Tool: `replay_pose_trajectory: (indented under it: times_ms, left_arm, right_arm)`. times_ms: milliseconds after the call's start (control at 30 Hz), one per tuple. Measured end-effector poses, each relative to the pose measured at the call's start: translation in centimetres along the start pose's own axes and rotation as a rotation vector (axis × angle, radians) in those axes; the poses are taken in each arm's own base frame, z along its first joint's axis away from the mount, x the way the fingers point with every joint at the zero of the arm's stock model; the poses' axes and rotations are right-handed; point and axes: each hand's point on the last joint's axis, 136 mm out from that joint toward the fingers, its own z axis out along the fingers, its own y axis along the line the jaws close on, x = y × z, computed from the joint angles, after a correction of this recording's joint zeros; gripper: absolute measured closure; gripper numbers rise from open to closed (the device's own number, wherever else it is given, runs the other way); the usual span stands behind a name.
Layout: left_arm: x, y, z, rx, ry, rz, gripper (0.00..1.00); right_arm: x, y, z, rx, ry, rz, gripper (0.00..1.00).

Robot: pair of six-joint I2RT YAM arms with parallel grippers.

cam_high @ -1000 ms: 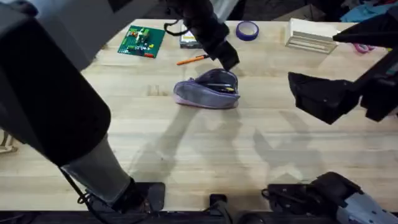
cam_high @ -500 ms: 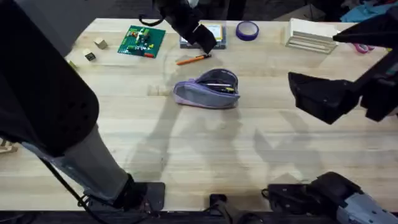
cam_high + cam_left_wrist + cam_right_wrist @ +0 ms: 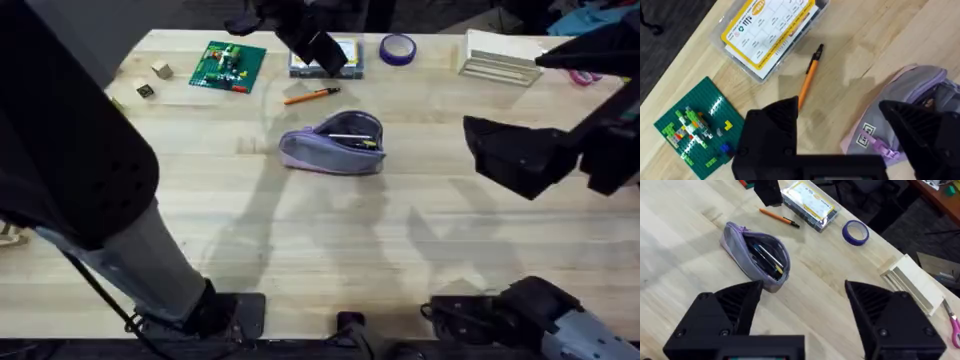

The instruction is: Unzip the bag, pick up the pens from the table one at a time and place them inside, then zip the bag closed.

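The pale wood tabletop lies bare and roomy in front of the lilac bag, which sits mid-table, unzipped, with a black pen and other slim items inside. The orange pen lies loose just behind the bag, between it and a clear plastic box near the far edge. The left end effector hovers open over the orange pen; the right end effector hangs open, well apart at the right.

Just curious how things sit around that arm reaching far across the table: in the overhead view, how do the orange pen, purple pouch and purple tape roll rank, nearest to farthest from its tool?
From the left tool:
1. Orange pen, just below it.
2. Tape roll, off to its right.
3. Purple pouch, beyond the pen, mid-table.
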Motion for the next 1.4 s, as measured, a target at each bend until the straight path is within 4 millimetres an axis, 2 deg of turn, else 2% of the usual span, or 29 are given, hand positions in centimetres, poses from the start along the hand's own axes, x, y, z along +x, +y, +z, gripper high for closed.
replay_pose_trajectory:
  times_ms: [100,400,667,900,1167,1333,1400]
  left_arm:
    - [0.2,0.1,0.8,0.006,0.011,0.009,0.007]
    - [2.3,0.4,5.5,0.051,0.087,-0.003,0.007]
    - [4.0,0.3,8.2,0.083,0.141,-0.02,0.007]
    - [6.3,1.0,10.8,0.071,0.219,-0.034,0.007]
    - [6.4,3.0,10.9,0.022,0.202,-0.048,0.008]
    - [6.7,3.5,10.7,0.013,0.206,-0.056,0.008]
    - [7.1,3.4,11.3,0.021,0.217,-0.06,0.008]
  right_arm:
    - [0.0,0.0,0.0,0.0,0.0,0.0,0.004]
    - [0.0,0.0,0.0,0.0,0.0,0.0,0.003]
    - [0.0,0.0,0.0,0.0,0.0,0.0,0.003]
    - [0.0,0.0,0.0,0.0,0.0,-0.001,0.003]
    - [0.0,0.0,0.0,0.0,0.0,-0.001,0.003]
    - [0.0,0.0,0.0,0.0,0.0,-0.001,0.003]
    - [0.0,0.0,0.0,0.0,0.0,-0.001,0.004]
